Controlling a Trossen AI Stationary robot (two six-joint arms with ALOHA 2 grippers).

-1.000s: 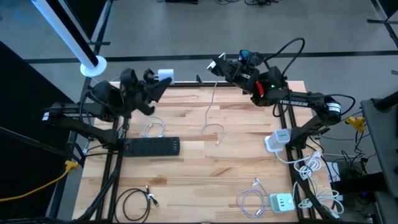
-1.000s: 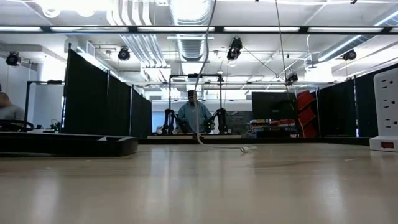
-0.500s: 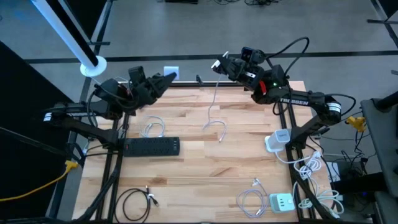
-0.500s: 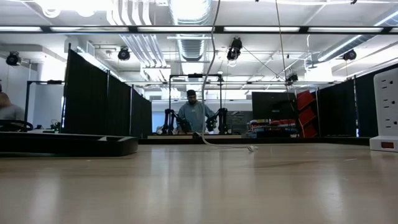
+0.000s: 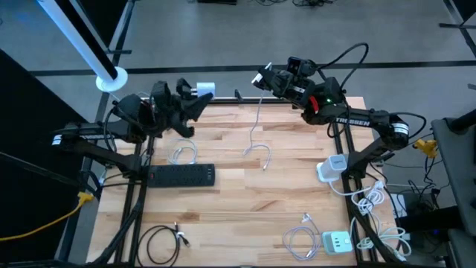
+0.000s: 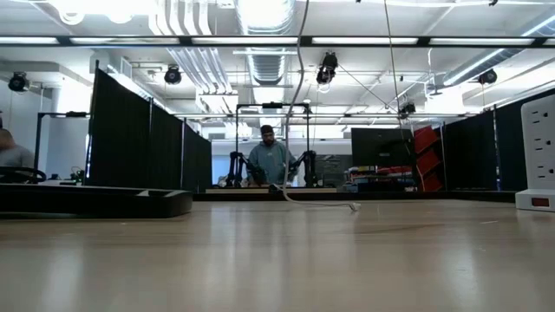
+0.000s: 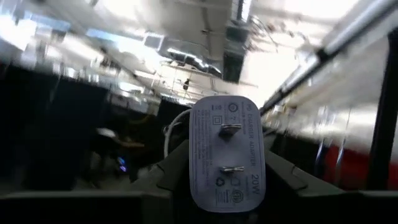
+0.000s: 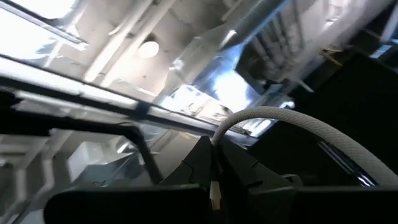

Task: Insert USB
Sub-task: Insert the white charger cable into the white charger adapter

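L gripper (image 7: 227,186) clamps white charger (image 7: 227,151), prongs showing; R gripper (image 8: 214,171) pinches white cable (image 8: 292,127), both raised above table (image 5: 223,201).

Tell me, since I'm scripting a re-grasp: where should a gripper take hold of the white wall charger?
Grip the white wall charger across its flat side faces, coming from the prong side, much as the left gripper holds it now. In the left wrist view its two metal prongs face back toward the wrist, so the opposite face stays clear. The right gripper holds the white cable near its plug end.
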